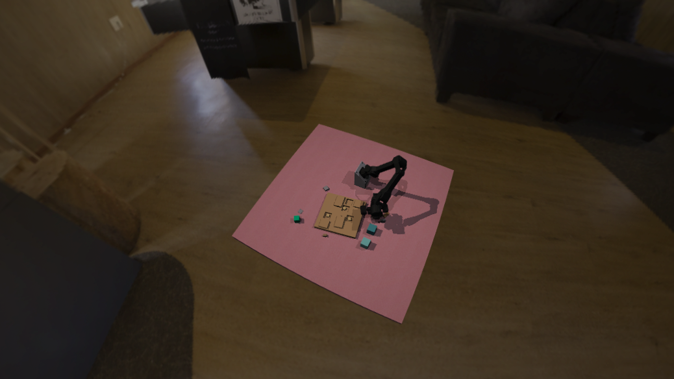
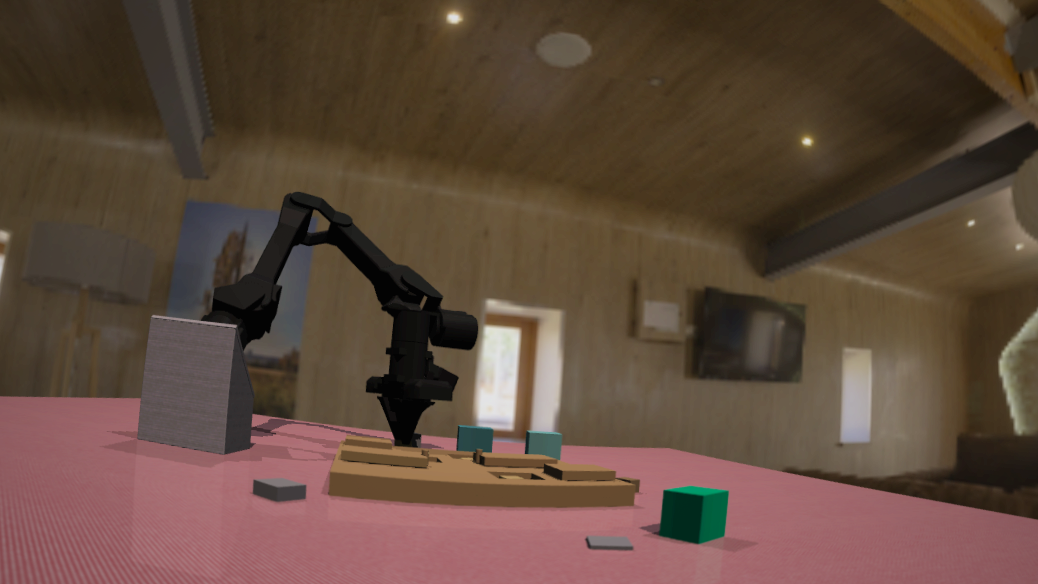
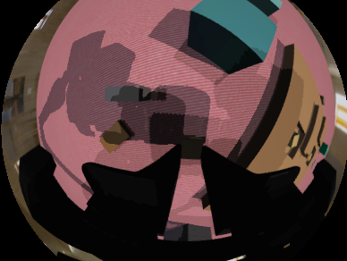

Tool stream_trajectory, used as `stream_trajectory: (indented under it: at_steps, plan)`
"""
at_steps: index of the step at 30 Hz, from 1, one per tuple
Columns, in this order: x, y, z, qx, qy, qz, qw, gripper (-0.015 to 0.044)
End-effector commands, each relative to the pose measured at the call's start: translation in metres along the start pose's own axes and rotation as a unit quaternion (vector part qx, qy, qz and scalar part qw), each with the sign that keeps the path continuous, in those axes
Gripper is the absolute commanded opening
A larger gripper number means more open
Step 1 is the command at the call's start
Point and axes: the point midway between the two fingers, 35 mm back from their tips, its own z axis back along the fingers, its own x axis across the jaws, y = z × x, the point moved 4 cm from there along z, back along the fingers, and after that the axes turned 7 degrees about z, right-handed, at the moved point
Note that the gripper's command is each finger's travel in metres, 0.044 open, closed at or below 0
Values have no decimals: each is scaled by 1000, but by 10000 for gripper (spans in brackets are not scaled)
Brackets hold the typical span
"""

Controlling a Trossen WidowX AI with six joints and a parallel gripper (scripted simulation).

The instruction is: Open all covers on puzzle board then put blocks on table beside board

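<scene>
My gripper (image 2: 405, 440) (image 3: 190, 148) points down, shut on a small dark brown block, low over the table just off the board's edge. The wooden board (image 1: 350, 232) (image 2: 479, 493) (image 3: 274, 125) has raised tan covers, several beside openings; whether every cover is fully open is too small to tell. A dark teal block (image 1: 371, 229) (image 2: 474, 439) (image 3: 234, 31) and a light teal block (image 1: 365, 243) (image 2: 543, 444) rest on the table beside the board. A green block (image 1: 297, 219) (image 2: 694, 514) rests beyond the opposite side. The arm hides part of the board in the top view.
Near the gripper lie a small ochre piece (image 3: 113, 138) and a grey piece (image 3: 122, 94). Around the board lie a grey piece (image 1: 326, 188) (image 2: 279, 489), a flat grey piece (image 1: 300, 211) (image 2: 609, 542) and a small brown piece (image 1: 324, 235). The arm base (image 2: 188, 384) stands behind.
</scene>
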Motion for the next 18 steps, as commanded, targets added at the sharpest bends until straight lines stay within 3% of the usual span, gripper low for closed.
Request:
stream_trajectory:
  at_steps: [1,9,18]
  plan:
    - [1,3,-7,4,-1,-4,1000,80]
    - [2,4,-16,3,-2,-4,1000,80]
    - [2,2,-13,0,-3,-1,1000,316]
